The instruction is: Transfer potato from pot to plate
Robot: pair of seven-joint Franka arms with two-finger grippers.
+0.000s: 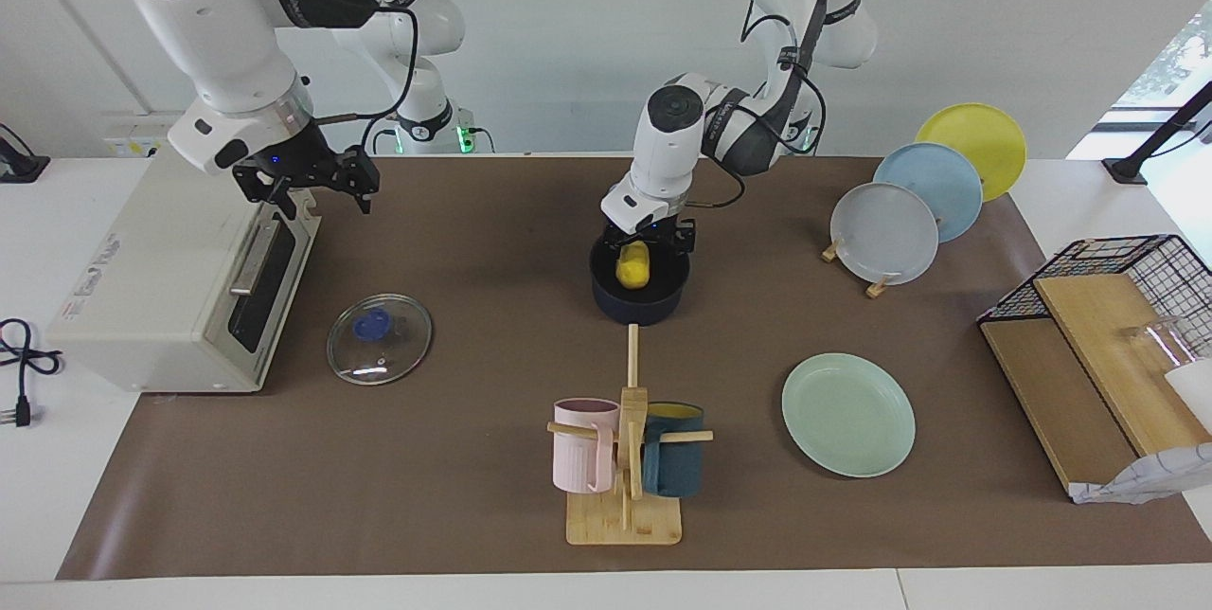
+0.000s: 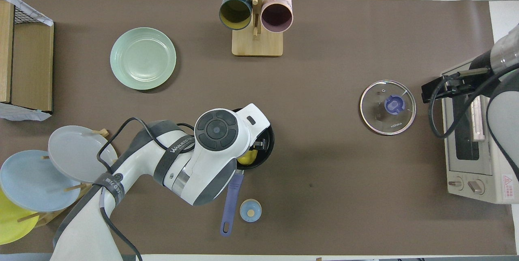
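So the potato sits inside the dark navy pot, and the left gripper hangs right down over the pot's mouth with its jaws spread around the potato (can't tell from here whether they actually touch it). The pale mint-green plate lies empty, farther from the robots than the pot and more toward the left arm's end. The right gripper is up in the air over the glass lid by the toaster oven, jaws spread, holding nothing. The glass lid lies flat on the table beside that oven.
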